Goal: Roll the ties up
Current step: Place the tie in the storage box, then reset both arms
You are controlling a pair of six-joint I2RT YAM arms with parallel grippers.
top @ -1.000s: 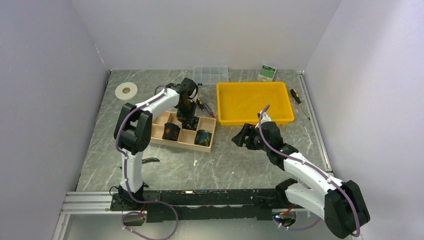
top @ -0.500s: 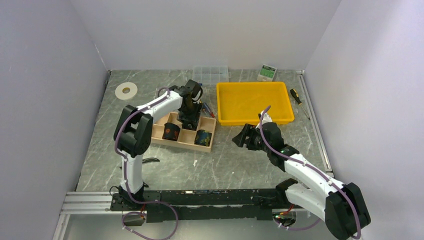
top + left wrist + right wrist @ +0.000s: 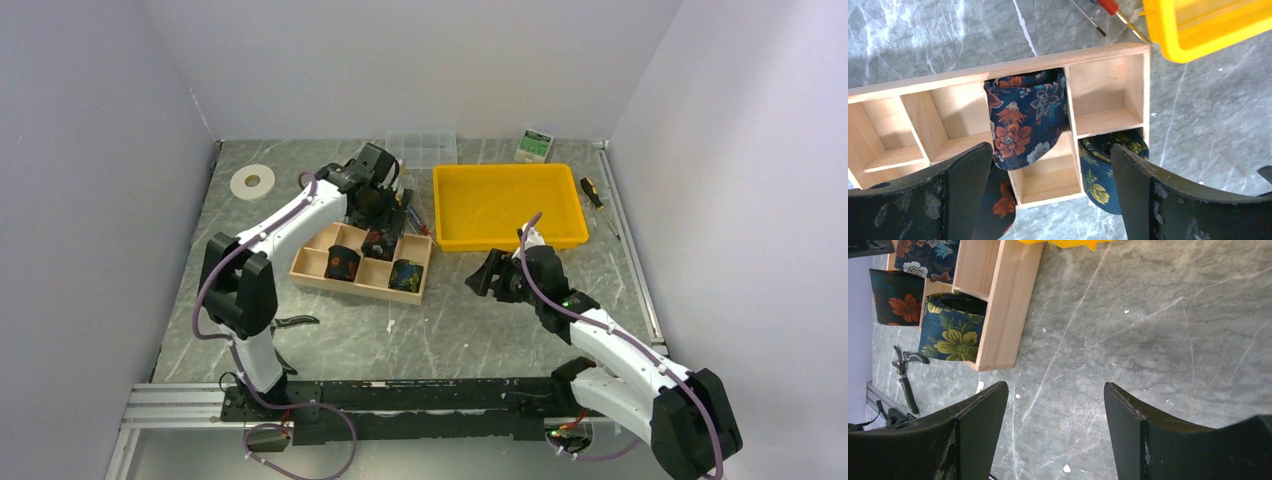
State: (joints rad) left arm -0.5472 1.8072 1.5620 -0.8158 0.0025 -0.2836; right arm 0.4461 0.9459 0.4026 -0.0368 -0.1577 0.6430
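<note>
**Left gripper** (image 3: pixel 1050 155): jaws spread wide, nothing between them. It hangs above the far side of the box (image 3: pixel 1048 57), fingers pointing down, touching no tie.

**Right gripper** (image 3: pixel 1050 400): jaws spread wide and empty. It is held low over bare table (image 3: pixel 1158 340), right of the box and well apart from it.

**Box**: pale wood, open top, two rows of small cells.

**Middle tie** (image 3: pixel 1025 120): dark fabric with red, orange and teal flowers. It sits loosely folded in a far-row cell, second from the box's right end. Its rounded end slumps over the divider toward the near row.

**Left tie** (image 3: pixel 343 264): coiled, dark with an orange-red flower, standing in a near-row cell left of the middle tie. In the left wrist view a finger partly hides it.

**Right tie** (image 3: pixel 950 335): coiled, dark blue with yellow flowers, in the box's near right corner cell and rising above the rim.

**Other cells**: the far right corner cell and the near cell between the two coils show bare wood.

**Bin** (image 3: pixel 508 169): yellow, just right of the box's far corner.

**Screwdrivers** (image 3: pixel 1113 10): on the table between the box's far edge and the bin.

**Pliers** (image 3: pixel 290 322): black-handled, on the table nearer the arm bases than the box, off its left end.

**Tape roll** (image 3: pixel 252 181): white, far and left of the box.

**Case** (image 3: pixel 421 148): clear plastic, beyond the box by the back wall.
</note>
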